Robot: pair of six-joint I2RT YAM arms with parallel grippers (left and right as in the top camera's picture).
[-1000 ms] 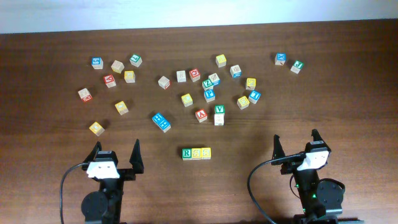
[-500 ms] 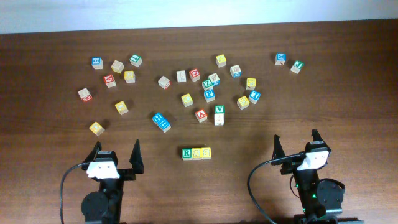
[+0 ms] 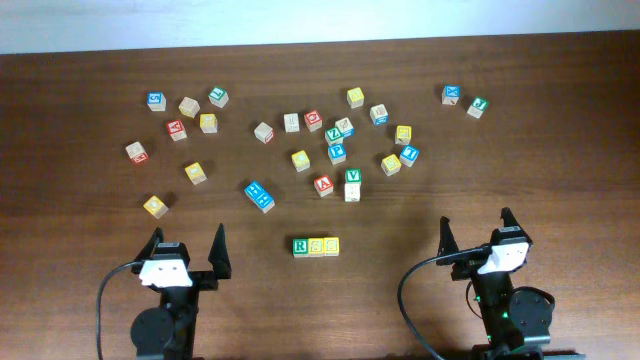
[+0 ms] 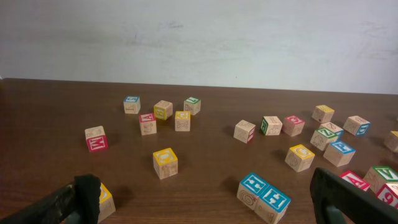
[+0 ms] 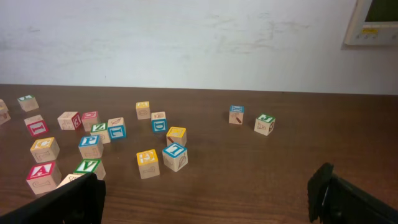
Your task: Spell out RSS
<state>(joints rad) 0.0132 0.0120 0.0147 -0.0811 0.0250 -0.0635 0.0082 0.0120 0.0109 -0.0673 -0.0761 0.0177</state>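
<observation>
In the overhead view a row of three blocks lies at the front centre: a green R block (image 3: 300,245), then a yellow S block (image 3: 316,245) and a second yellow S block (image 3: 331,245), touching side by side. My left gripper (image 3: 186,245) is open and empty, to the left of the row. My right gripper (image 3: 476,227) is open and empty, to the right of it. The row does not show in either wrist view. Both wrist views show wide-open fingers, the left (image 4: 208,199) and the right (image 5: 205,196), with nothing between them.
Many loose letter blocks are scattered over the far half of the wooden table (image 3: 80,220). A pair of blue blocks (image 3: 260,195) (image 4: 263,196) lies ahead of the left gripper, a yellow block (image 3: 155,206) to its left. A green V block (image 3: 353,177) (image 5: 87,166) stands against another block near centre.
</observation>
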